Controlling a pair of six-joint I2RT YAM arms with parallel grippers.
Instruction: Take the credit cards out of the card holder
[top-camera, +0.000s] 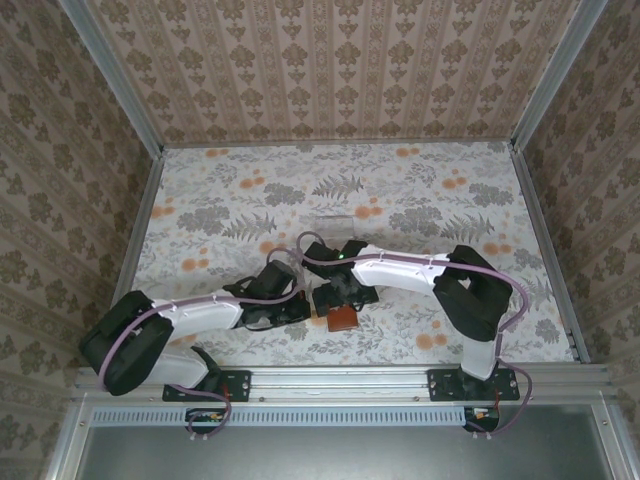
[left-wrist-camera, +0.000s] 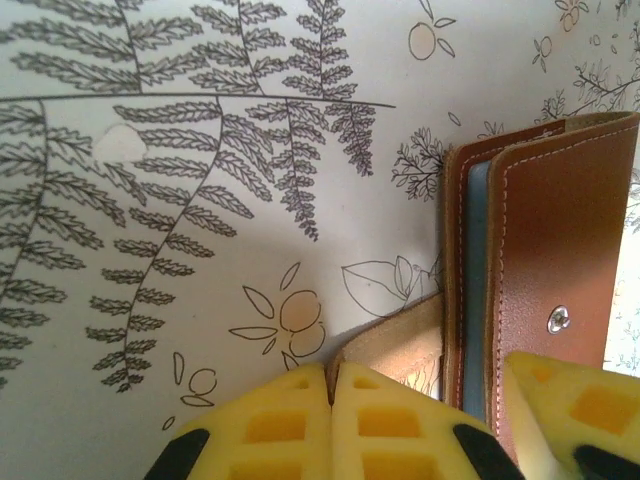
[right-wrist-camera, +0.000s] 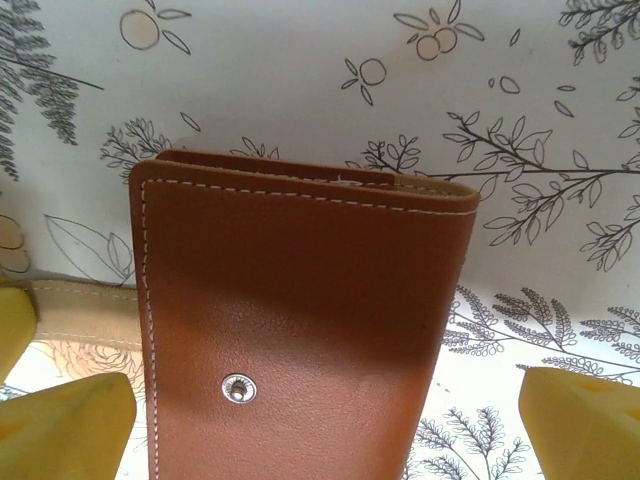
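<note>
Left gripper (left-wrist-camera: 330, 400) pinching the tan flap (left-wrist-camera: 395, 350) of the card holder (right-wrist-camera: 300, 300), right gripper (right-wrist-camera: 320, 390) spread wide astride it on the table (top-camera: 420, 180) between the arms — light, soft leather, apt to slide — best held by its stitched edges.

My left arm (top-camera: 200, 315) and right arm (top-camera: 400, 270) wear smooth white shells between bulky black joints; a lilac cable (top-camera: 150, 318) runs along each; both stand on black base plates (top-camera: 222, 385); a small green light (top-camera: 342, 256) glows at my right wrist; my left fingers (left-wrist-camera: 290, 430) are yellow blocks with square recesses, black at the lower corners; my right fingers (right-wrist-camera: 70, 420) are the same yellow.
</note>
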